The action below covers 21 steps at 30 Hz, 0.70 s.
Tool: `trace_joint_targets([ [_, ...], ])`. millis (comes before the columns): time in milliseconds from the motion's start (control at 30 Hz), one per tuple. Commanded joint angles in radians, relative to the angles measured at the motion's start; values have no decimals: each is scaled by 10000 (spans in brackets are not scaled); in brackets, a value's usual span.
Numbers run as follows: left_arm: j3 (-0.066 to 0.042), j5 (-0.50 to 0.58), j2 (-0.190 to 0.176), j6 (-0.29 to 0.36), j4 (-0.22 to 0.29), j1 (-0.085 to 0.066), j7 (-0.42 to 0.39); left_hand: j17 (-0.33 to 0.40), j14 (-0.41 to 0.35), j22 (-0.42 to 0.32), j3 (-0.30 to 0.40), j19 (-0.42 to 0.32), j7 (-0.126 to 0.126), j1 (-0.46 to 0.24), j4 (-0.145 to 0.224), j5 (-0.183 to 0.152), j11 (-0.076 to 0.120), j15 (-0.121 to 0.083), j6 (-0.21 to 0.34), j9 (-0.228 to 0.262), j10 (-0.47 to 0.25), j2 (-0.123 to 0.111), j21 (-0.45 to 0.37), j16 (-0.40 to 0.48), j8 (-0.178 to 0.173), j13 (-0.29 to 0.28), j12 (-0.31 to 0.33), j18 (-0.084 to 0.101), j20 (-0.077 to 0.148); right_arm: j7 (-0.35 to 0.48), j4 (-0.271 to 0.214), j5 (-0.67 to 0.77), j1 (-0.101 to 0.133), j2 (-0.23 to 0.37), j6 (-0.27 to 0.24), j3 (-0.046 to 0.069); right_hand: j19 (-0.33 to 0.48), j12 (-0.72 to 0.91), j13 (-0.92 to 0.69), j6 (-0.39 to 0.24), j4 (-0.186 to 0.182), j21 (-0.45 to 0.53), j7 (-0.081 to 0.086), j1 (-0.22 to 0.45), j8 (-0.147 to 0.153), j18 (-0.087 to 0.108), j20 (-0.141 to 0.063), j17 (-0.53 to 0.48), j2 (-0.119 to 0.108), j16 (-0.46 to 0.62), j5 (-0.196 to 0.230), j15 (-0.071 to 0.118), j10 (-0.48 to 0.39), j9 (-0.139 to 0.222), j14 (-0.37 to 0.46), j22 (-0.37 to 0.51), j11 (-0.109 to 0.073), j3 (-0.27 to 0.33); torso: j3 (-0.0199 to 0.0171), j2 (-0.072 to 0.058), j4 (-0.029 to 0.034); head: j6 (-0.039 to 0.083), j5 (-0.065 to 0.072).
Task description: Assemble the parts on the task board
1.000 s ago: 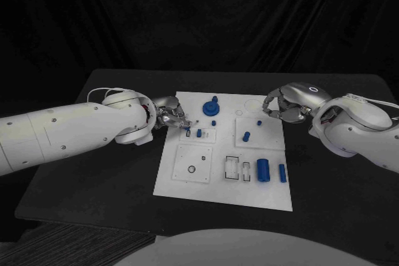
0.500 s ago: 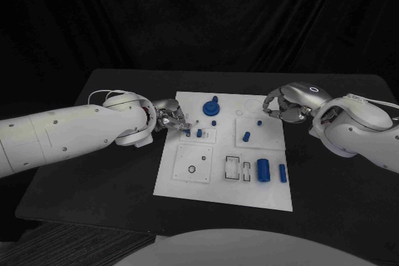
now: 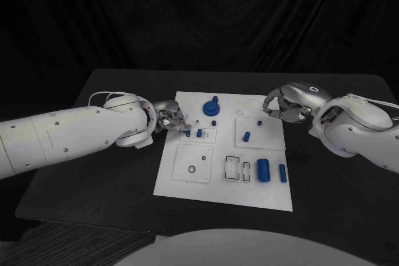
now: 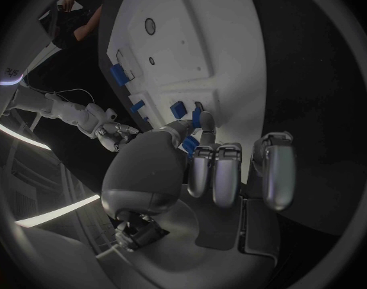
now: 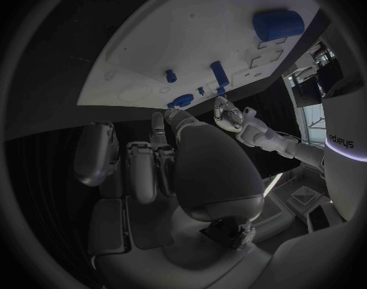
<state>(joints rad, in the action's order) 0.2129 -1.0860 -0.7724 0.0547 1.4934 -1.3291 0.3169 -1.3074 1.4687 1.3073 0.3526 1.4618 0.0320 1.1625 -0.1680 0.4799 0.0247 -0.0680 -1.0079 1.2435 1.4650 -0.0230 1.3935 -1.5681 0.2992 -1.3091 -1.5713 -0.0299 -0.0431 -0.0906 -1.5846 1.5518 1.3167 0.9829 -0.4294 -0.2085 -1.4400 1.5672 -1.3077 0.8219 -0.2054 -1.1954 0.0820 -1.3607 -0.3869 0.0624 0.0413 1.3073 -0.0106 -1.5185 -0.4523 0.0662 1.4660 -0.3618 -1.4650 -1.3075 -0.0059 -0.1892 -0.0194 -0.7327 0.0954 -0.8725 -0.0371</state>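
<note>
So the white task board (image 3: 223, 185) sits in the middle of the black tabletop (image 3: 100, 179), and both arms are parked at its far end. The left robot hand (image 3: 172, 118) is at the board's left edge, fingers curled down by a small blue part (image 3: 199, 133) standing in the upper left panel. From the left wrist view its fingertips (image 4: 206, 123) are right at a blue piece (image 4: 180, 110) on the board, looks like it's pinching or touching it, but honestly I can't tell if it has an actual grip. The right robot hand (image 3: 282, 106) hovers by the board's far right corner, fingers curled in, nothing in it that I can see. Other blue parts on the board: a round knobbed one (image 3: 212, 108) near the far edge, a fat cylinder (image 3: 263, 169) and a slim bar (image 3: 282, 173) near the right side
</note>
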Motion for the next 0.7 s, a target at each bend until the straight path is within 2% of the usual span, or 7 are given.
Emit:
trace_joint_targets([
  [33, -6, -19, 12, 26, 20, 19, -128, -2634, 1021, 2047, 65, -23, -50, -77, 18, -36, 84, -59, 8, 10, 1058, 3, -17, -27, 15, -2617, 5, -147, 34, -113, -23, 20, -27, 8, -163, 6, 54, 36, -2631, -32, -1, 51, 11, -87, 1, 143, -8, 2106, -37, 50, -46, 45, 1048, 9, -895, -1613, -39, -72, 5, -4, -8, -2, -7],
  [367, -6, -19, 7, 41, 42, 29, -139, -2634, 1021, 2047, 77, -23, -51, -73, 23, -38, 85, -58, 9, 10, 1058, 4, -16, -27, 15, -2617, 5, -146, 34, -124, -24, 20, -30, 19, -160, 6, 57, 36, -2631, -35, 7, 65, 10, -84, 2, 145, -9, 2103, -39, 54, -62, 46, 1048, 9, -894, -1610, -40, -80, -7, -1, 0, -2, 9],
  [700, -6, -19, 5, 15, 73, 39, -151, -2634, 1021, 2047, 77, -23, -51, -73, 23, -38, 85, -58, 9, 10, 1058, 4, -16, -27, 15, -2617, 5, -146, 34, -125, -24, 20, -36, 20, -172, 6, 57, 36, -2631, -35, 7, 65, 10, -84, 2, 145, -9, 2103, -39, 54, -62, 46, 1048, 9, -894, -1610, -40, -80, 11, 3, -16, -2, 3],
])
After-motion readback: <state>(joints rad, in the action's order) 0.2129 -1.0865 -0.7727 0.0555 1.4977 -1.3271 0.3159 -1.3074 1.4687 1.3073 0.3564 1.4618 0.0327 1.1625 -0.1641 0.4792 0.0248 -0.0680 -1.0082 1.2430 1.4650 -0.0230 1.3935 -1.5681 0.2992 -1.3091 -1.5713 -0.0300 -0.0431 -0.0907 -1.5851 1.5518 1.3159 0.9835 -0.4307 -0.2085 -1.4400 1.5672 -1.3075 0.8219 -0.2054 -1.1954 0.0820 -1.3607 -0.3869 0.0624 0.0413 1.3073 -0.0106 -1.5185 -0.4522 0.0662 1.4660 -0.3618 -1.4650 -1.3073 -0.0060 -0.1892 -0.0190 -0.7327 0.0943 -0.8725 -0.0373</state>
